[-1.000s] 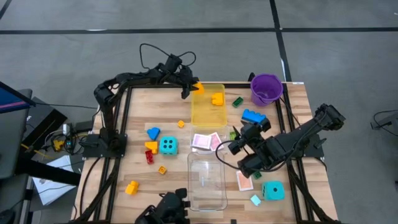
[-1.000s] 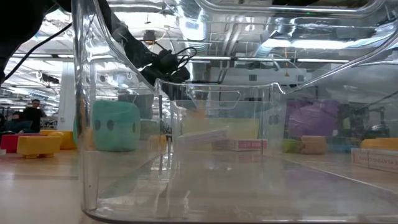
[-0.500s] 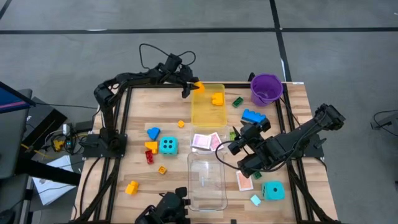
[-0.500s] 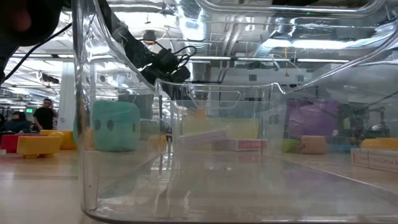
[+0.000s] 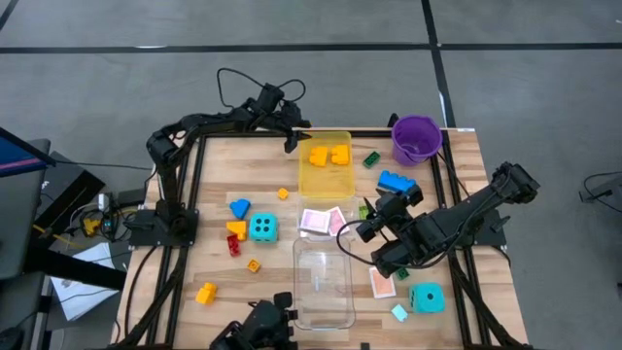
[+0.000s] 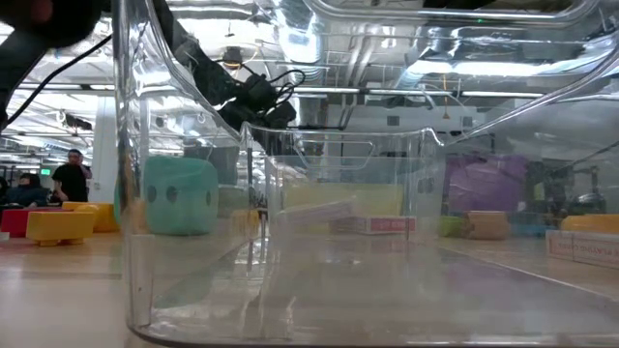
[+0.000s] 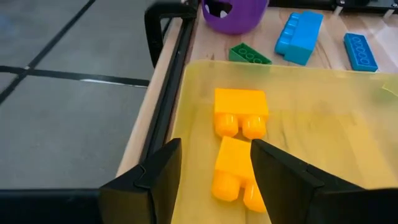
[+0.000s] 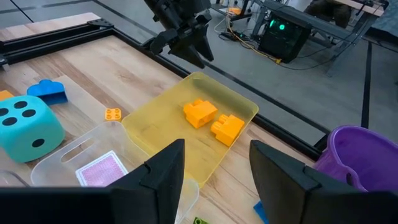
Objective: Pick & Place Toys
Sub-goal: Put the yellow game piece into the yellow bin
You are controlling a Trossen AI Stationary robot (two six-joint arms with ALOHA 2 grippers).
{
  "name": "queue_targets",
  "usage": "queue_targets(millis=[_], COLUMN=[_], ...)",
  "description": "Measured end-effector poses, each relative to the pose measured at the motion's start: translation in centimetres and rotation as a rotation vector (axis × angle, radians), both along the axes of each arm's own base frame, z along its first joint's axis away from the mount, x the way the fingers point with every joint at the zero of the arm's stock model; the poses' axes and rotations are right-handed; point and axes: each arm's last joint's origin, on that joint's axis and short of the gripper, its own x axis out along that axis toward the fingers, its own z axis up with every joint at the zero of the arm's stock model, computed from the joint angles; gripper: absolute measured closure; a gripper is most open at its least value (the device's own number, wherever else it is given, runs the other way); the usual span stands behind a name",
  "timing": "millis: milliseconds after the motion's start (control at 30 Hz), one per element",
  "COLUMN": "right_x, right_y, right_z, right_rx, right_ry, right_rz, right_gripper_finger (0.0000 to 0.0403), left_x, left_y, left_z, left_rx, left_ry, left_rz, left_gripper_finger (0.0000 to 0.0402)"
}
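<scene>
I see left end effector (image 5: 294, 142) spread, empty, at yellow tray (image 5: 325, 178) far corner; careless retreat could clip rim. Right end effector (image 5: 366, 230) spread, empty, beside tray's near end

A robotics lab: wooden table (image 5: 214, 165) framed in black, computer equipment (image 8: 283, 34) beyond.

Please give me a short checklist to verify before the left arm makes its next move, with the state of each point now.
1. Left gripper empty, jaws open: ok.
2. Two orange bricks lying inside the yellow tray: ok.
3. Left gripper above the tray's far corner, apart from the bricks: ok.
4. Right gripper waiting near the pink cards, not in the left arm's way: ok.
5. Loose toys left, such as the cyan die: ok.
</scene>
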Motion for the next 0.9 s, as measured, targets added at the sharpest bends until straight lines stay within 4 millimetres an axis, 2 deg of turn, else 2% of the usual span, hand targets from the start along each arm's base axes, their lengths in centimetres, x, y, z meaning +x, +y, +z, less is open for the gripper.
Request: queue_targets(millis=[133,267,400,533,633,733,900], right_x=[0.0,0.0,0.0,-0.1,-0.1,-0.1,-0.1], right_y=[0.0,0.0,0.0,0.1,0.1,0.1,0.1], right_z=[0.0,0.0,0.0,0.0,0.0,0.0,-0.1], right_rx=[0.000,-0.001,0.000,-0.001,0.003,0.003,0.006], right_ry=[0.001,0.004,0.005,0.006,0.007,0.007,0.010], right_rz=[0.000,0.000,0.000,0.004,0.005,0.005,0.005], right_gripper_finger=[0.0229,0.0230,0.0230,0.0230,0.0230,0.0230,0.0230], left_x=[-0.4,-1.5,-3.3,-5.2,-6.8,-8.0,-9.9], left_y=[-0.4,-1.5,-3.3,-5.2,-7.0,-9.0,-12.4], left_z=[2.2,5.2,8.0,9.8,10.8,10.9,11.2], left_rx=[0.041,0.060,0.065,0.012,-0.021,-0.046,0.010], left_ry=[-0.032,-0.049,-0.009,0.057,0.124,0.164,0.201], left_rz=[-0.005,-0.006,-0.031,-0.041,-0.070,-0.087,-0.067], left_gripper_finger=[0.0217,0.0218,0.0214,0.0206,0.0200,0.0193,0.0171])
